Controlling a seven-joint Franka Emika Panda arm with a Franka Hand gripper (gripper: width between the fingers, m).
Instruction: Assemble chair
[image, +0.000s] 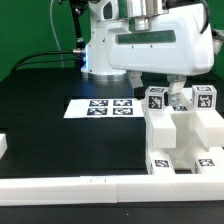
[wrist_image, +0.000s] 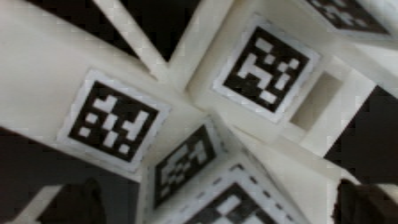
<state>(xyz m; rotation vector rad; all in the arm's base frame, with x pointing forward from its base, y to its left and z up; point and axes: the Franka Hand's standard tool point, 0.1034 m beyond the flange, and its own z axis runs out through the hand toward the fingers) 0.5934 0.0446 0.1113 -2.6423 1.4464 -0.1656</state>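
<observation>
1. The exterior view shows a black table (image: 40, 130) with a glossy white robot arm reaching down from twelve o'clock toward the scene's three o'clock side.

2. The chair, a cluster of chunky matte white plastic blocks and posts with square black-and-white marker tags (image: 180, 135), stands at about four o'clock in that view, resting against a white raised ledge along the table's near edge (image: 70, 187).

3. The arm's two-finger gripper (image: 165, 92) sits low over the chair's tagged upright posts. Its jaws are visible and wide apart, not clamped on a piece.

4. A thin flat white marker board printed with several tags (image: 105, 107) lies on the table at roughly nine o'clock from the chair, just beside it.

5. The wrist view is filled, blurred and very close, by tagged white chair faces (wrist_image: 267, 70) meeting at angles. The two jaw tips show as dark blurs in the bottom corners there.

6. Risk, as a judgement: the posts crowd tightly, so a jaw could catch a neighbouring post and tilt or topple the loosely joined pieces.

7. Risk: a part pressed in slightly off-axis could jam, or push the whole chair sliding along the ledge.

8. Risk: any sideways drag while lifting away could pull a seated piece loose.
</observation>
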